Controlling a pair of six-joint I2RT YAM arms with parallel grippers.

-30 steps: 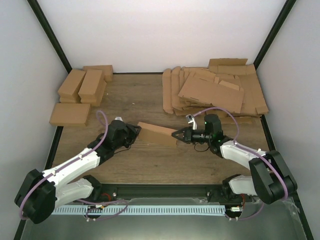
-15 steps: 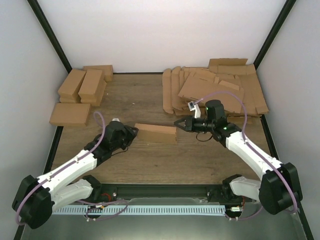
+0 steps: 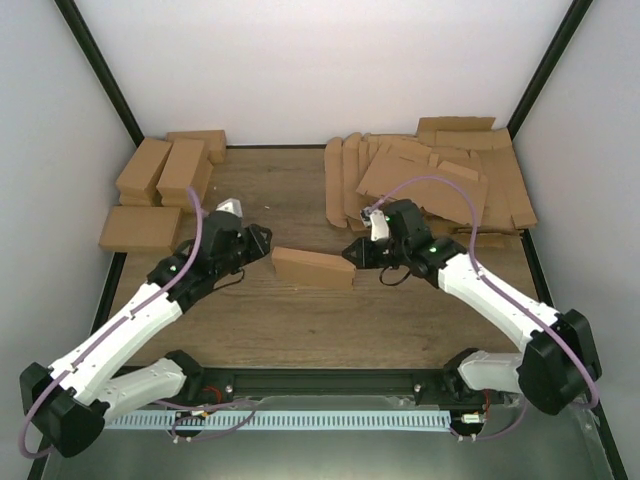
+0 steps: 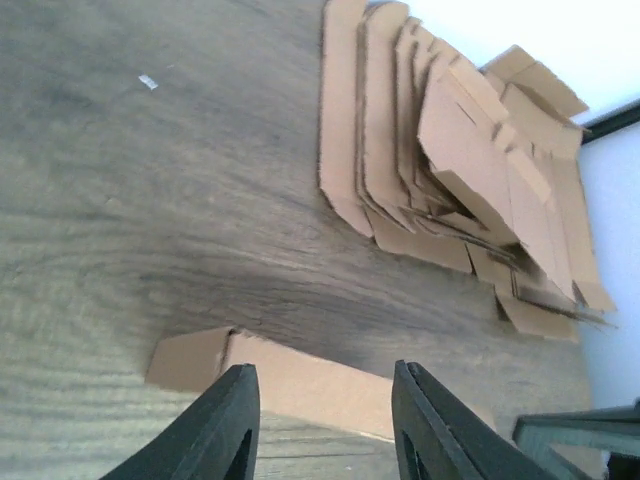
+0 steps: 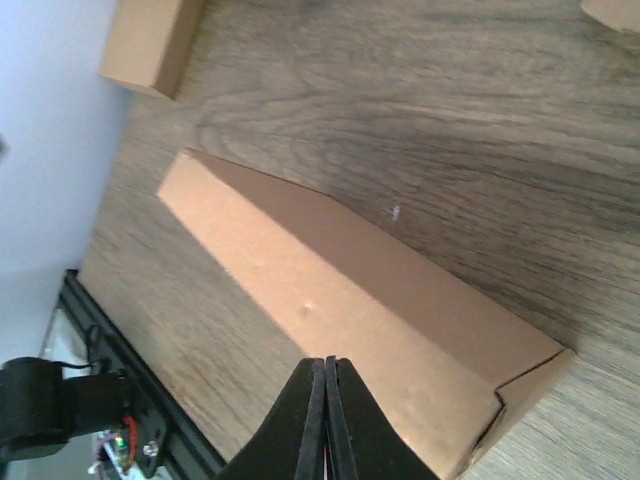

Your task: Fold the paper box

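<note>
The left pincer stands spread just off the left end of the paper box, which lies mid-counter, while the right pincer, pressed together at the right end, should probably push that flap in squarely against left-side bracing.
</note>
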